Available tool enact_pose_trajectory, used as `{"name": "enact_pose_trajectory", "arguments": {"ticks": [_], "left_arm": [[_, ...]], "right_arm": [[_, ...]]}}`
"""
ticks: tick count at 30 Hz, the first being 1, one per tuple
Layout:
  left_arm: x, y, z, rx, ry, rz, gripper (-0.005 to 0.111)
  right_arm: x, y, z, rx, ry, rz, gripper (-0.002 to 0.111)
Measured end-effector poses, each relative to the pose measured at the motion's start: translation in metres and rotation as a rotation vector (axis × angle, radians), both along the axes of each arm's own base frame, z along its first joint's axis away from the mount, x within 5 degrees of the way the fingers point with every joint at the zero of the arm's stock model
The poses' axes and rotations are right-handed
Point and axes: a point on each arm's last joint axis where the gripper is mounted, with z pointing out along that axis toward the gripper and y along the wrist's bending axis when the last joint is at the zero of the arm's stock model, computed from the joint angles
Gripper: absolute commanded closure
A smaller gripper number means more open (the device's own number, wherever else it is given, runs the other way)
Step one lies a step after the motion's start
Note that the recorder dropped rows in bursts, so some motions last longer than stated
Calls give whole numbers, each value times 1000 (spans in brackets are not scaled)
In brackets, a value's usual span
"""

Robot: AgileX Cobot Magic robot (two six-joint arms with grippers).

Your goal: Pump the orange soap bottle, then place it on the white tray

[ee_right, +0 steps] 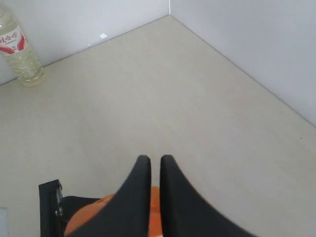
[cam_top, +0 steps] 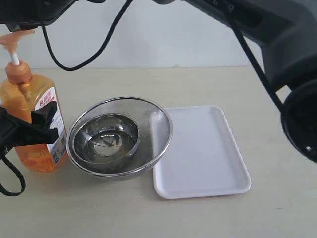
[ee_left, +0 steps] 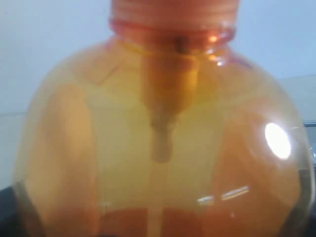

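My left hand (cam_top: 42, 127) grasps the orange soap bottle (cam_top: 34, 101) around its body. The bottle stands upright at the left of the tabletop (cam_top: 148, 218), long axis vertical, pump up. My right hand (ee_right: 154, 170) is clenched above the pump, and nested steel bowls (cam_top: 163, 124) sit between the bottle and the white tray (cam_top: 208, 148).

Ext high oblique, L wrist close on bottle (ee_left: 163, 148), R above

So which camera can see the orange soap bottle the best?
The exterior view. It shows the orange soap bottle almost whole: pump head, white stem and label. The left wrist view is so close it's just a blurry orange shoulder. The right wrist view shows only a scrap of orange behind the right gripper.
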Motion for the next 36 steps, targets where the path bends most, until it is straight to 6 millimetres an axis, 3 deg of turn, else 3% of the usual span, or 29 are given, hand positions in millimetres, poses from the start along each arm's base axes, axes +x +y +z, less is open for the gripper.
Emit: {"name": "enact_pose_trajectory", "arguments": {"ticks": [13,22,26,36], "left_arm": [[0,0,0,-2,0,0,102],[0,0,0,-2,0,0,102],[0,0,0,-2,0,0,102],[0,0,0,-2,0,0,102]], "right_arm": [[-1,-6,-13,-143,29,16,108],[0,-18,8,-119,7,-99,108],[1,-20,8,-118,26,-130,108],[-11,-36,28,-150,52,-145,108]]}}
